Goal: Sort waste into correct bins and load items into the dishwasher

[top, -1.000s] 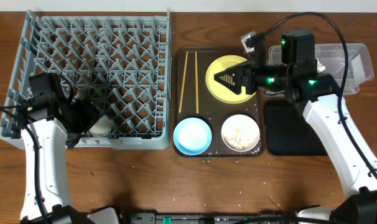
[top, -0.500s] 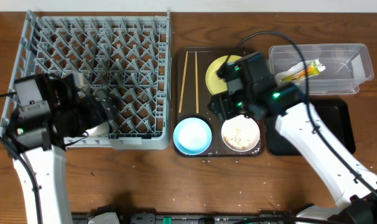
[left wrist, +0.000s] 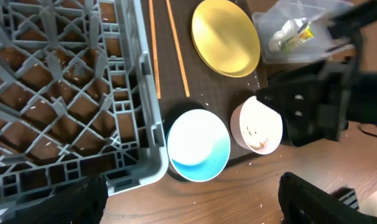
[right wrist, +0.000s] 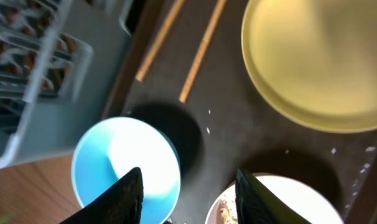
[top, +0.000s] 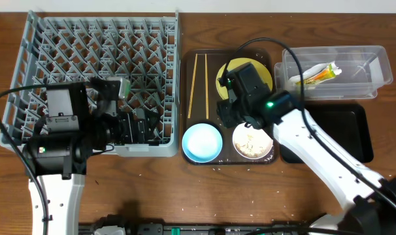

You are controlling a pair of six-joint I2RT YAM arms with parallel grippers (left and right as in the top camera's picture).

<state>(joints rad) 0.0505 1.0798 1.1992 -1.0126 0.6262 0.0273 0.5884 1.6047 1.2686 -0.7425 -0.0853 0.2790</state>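
The left gripper (left wrist: pixel 193 186) has moved right along the dish rack (top: pixel 67 46), jaws apart, empty. The right gripper (right wrist: pixel 191 196), also spread, hangs above the blue bowl (top: pixel 202 142) and white bowl (top: pixel 253 147); its arm partly covers the yellow plate (left wrist: pixel 226 37).

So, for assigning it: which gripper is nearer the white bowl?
Right. The right gripper hovers beside the white bowl; the left gripper is beyond the blue bowl, by the rack.
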